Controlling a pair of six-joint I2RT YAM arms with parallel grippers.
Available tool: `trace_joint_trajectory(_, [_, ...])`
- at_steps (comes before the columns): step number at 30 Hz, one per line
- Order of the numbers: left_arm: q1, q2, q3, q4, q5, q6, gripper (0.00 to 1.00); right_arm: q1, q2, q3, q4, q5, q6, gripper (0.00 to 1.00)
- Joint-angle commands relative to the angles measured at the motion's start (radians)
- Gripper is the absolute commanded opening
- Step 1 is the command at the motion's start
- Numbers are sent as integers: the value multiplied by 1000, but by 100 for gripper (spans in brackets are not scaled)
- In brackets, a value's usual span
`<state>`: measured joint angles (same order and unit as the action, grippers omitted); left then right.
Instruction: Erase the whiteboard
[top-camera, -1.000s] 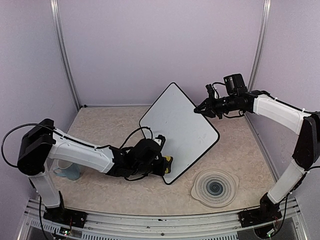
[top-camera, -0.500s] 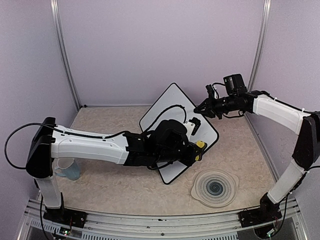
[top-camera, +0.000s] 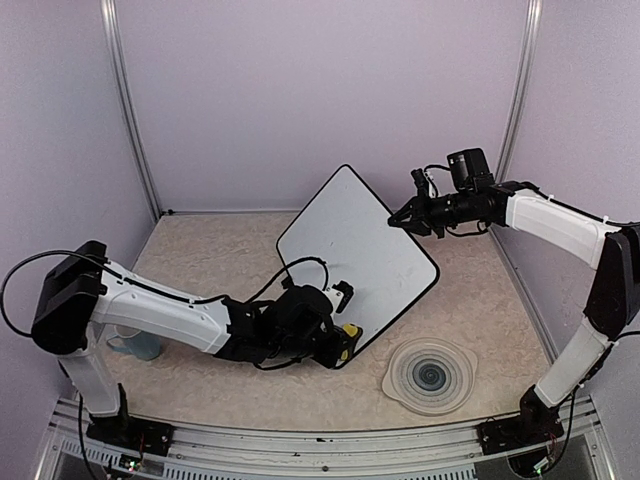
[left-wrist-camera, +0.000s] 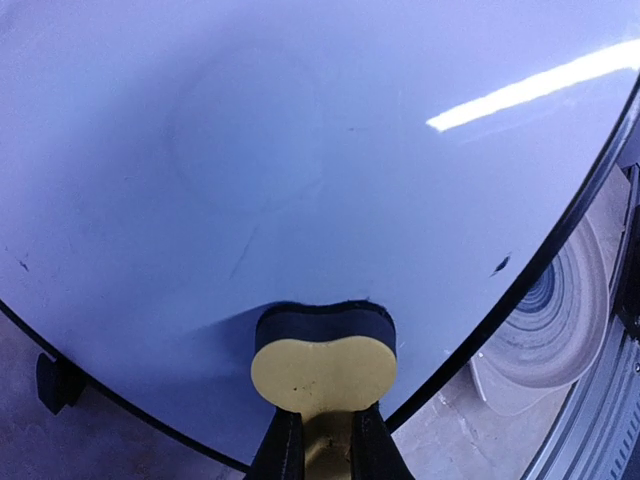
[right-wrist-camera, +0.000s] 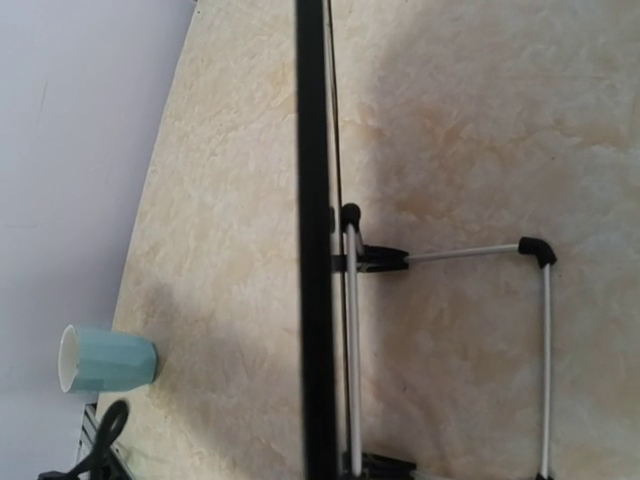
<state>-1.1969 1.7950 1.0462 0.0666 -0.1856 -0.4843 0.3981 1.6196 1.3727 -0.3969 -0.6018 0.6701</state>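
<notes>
The whiteboard (top-camera: 360, 250) stands tilted on one corner, its white face nearly blank. In the left wrist view the whiteboard (left-wrist-camera: 300, 150) shows only faint smears and a tiny black speck (left-wrist-camera: 500, 265) near its rim. My left gripper (top-camera: 343, 337) is shut on a yellow eraser (left-wrist-camera: 323, 375), whose black felt (left-wrist-camera: 322, 322) presses against the board near its lowest corner. My right gripper (top-camera: 401, 221) is shut on the board's upper right edge. The right wrist view sees the whiteboard (right-wrist-camera: 315, 250) edge-on with its wire stand (right-wrist-camera: 545, 350) behind; that gripper's fingers do not show there.
A round grey-white ribbed plate (top-camera: 430, 375) lies on the table just right of the board's lowest corner, also the plate (left-wrist-camera: 555, 320) in the left wrist view. A pale blue cup (top-camera: 135, 342) stands at the near left beside the left arm's base. Walls enclose the table.
The left arm swept the eraser up and right across the board, then came back down to the lower corner. The right arm has stayed put.
</notes>
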Motion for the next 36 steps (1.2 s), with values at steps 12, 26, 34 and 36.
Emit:
trace_joint_trajectory(12, [-12,103,296,-105,81,152,0,35,52,-24,-64,-26,58,0])
trace_joint_trajectory(26, [-45,145,223,-129,35,166,0,32,63,-12,-84,-27,48,0])
trace_joint_trajectory(34, [-41,91,18,-75,35,67,0,27,65,-14,-88,-30,39,0])
trace_joint_trajectory(36, [-23,74,-14,-35,32,31,0,27,66,-14,-87,-30,38,0])
